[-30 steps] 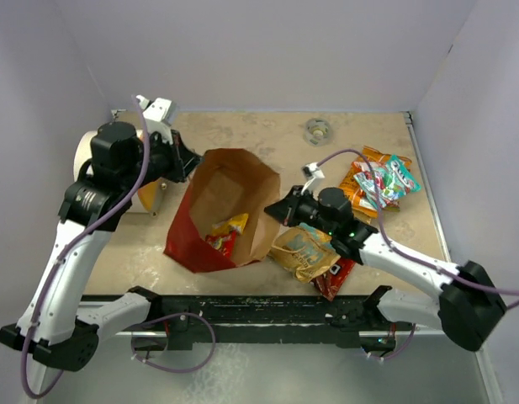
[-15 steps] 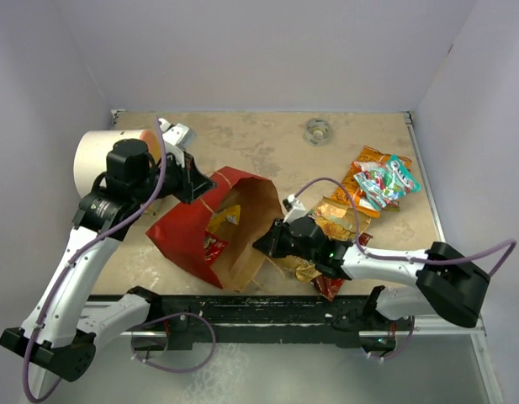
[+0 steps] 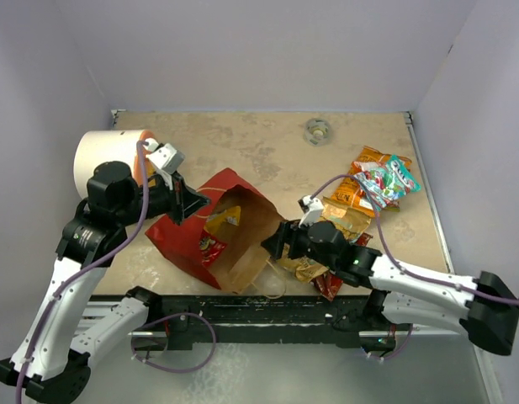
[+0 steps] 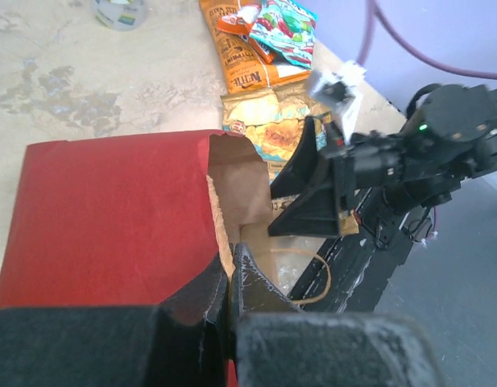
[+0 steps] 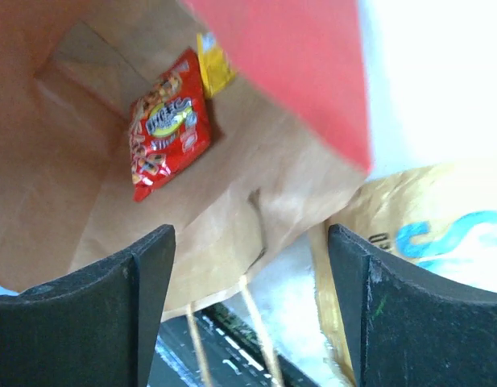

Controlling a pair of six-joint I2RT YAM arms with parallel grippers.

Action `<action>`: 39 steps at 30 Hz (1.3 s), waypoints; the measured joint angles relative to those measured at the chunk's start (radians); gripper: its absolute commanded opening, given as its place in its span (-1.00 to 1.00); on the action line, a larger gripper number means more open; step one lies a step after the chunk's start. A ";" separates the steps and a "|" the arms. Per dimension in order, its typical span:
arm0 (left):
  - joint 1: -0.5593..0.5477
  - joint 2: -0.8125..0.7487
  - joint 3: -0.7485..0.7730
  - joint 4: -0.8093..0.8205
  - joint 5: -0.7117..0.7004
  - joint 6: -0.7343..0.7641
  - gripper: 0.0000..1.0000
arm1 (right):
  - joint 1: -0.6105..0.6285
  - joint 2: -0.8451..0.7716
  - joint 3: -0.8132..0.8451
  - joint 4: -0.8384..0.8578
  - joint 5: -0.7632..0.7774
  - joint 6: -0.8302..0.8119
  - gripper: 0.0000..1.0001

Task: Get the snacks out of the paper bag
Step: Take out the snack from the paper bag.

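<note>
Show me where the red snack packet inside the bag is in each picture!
Top external: red snack packet just left of centre, inside the paper bag.
Left wrist: not visible.
Right wrist: upper left, on the brown lining.
Shared landmark: the paper bag's red outside.

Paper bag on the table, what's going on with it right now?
The left tool is pinched shut on the rim of the paper bag, holding it tipped on its side with the mouth facing the right arm. The right tool is open at that mouth, holding nothing. A red packet and a yellow packet lie inside the bag. Other snacks are already out on the table, to the right of the bag.
</note>
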 measured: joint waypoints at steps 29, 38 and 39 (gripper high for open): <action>0.000 -0.083 -0.066 0.034 -0.010 -0.073 -1.00 | 0.236 0.483 0.125 0.669 -0.035 -1.232 0.23; 0.000 -0.109 -0.065 0.028 -0.011 -0.075 -1.00 | 0.234 0.730 0.233 0.787 0.114 -1.482 0.13; 0.000 -0.111 -0.064 0.027 -0.011 -0.074 -1.00 | 0.234 0.746 0.240 0.793 0.121 -1.502 0.13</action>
